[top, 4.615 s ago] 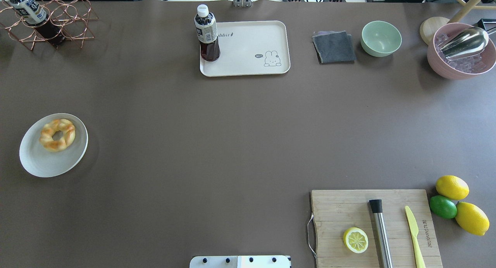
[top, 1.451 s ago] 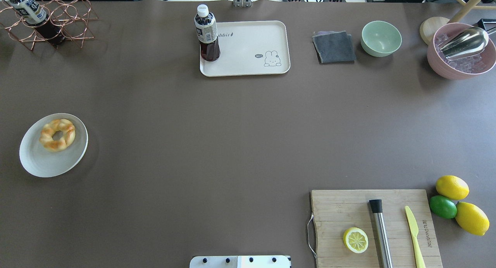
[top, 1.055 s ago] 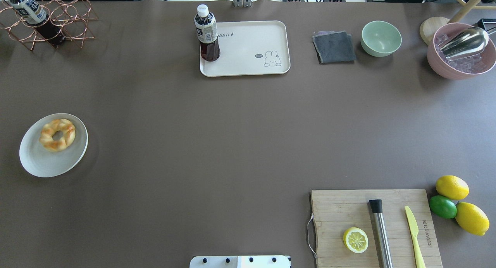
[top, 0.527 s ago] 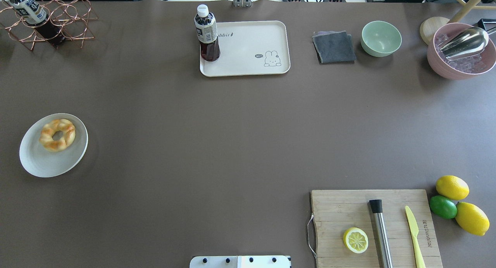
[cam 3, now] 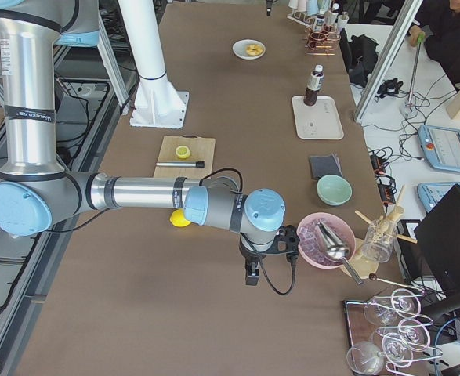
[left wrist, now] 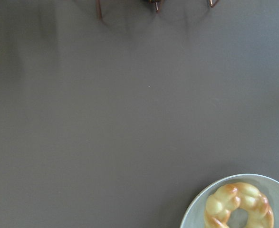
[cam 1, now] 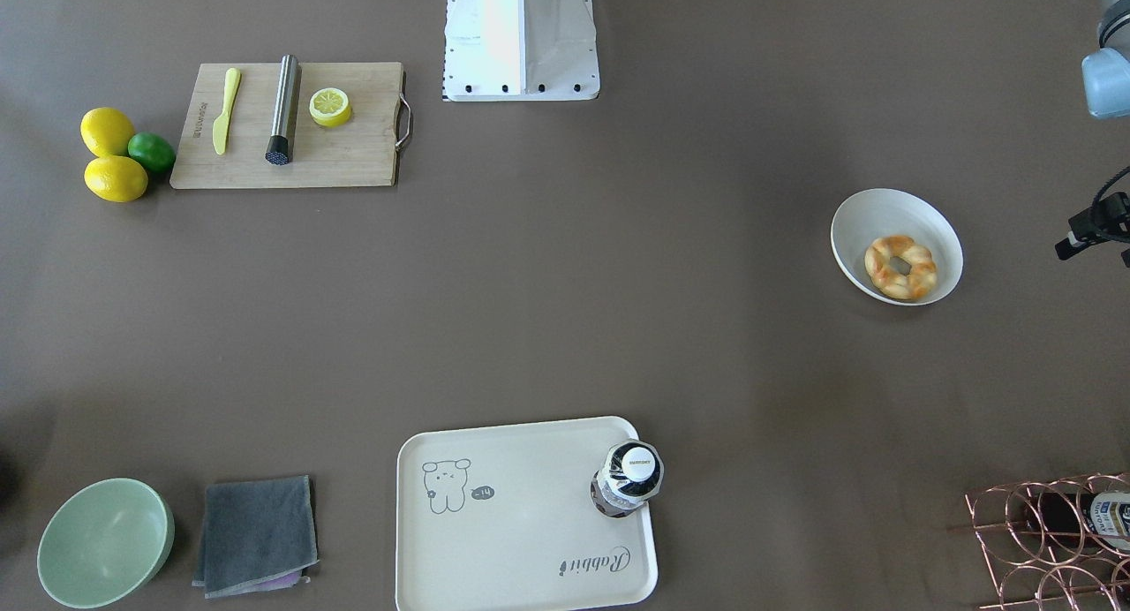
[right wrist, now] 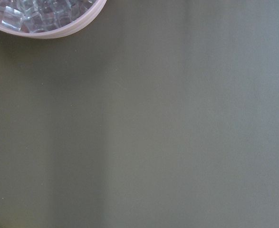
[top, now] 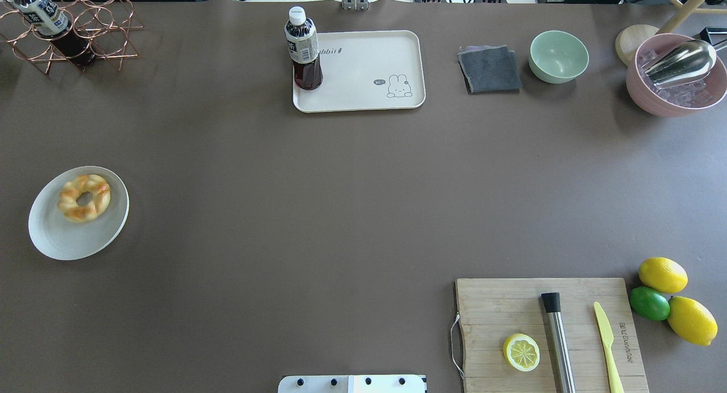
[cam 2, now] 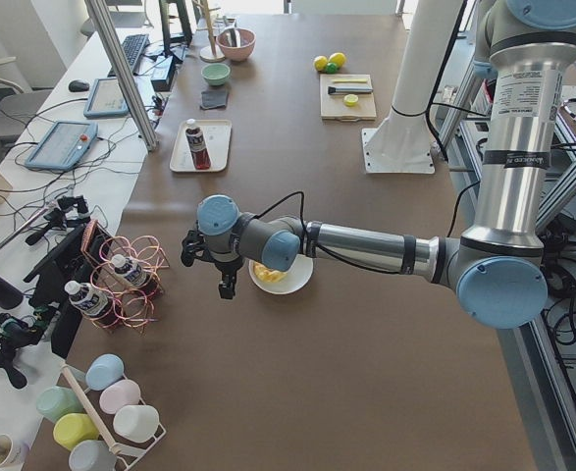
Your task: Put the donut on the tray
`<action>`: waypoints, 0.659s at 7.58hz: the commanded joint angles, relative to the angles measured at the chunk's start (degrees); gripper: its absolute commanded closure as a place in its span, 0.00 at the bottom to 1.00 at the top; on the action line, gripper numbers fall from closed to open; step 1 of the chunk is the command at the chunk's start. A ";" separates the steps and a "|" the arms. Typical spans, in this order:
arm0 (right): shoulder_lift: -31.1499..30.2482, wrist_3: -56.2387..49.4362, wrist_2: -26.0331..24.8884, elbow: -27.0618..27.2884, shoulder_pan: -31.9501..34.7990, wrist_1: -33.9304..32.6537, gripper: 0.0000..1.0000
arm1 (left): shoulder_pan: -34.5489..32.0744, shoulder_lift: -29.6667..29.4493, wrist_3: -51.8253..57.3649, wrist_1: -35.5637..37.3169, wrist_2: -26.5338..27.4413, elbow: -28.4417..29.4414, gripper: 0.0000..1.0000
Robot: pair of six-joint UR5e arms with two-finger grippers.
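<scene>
On the tray, a bottle stands upright at the left edge, overhead view; the remaining tray floor is open. A cloth lies right of the tray, apart. Open table extends from the tray's near-left corner to the plate holding the donut.

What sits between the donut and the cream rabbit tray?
Nothing visible: bare table lies between the golden-yellow ring donut and the cream rectangular tray. A dark plastic drink bottle stands on the tray's donut-side end; the rest is free.

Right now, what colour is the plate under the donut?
The plate is off-white; overhead view shows it best.
</scene>
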 commanded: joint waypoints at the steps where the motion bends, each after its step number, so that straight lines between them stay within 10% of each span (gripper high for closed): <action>1: 0.01 0.19 0.08 0.04 0.00 0.00 0.00 | 4.27 1.39 -4.87 -11.80 -0.08 4.94 0.02; 5: 0.01 0.19 0.08 -0.14 0.00 0.00 0.00 | 13.93 2.72 -23.52 -30.49 3.84 8.48 0.02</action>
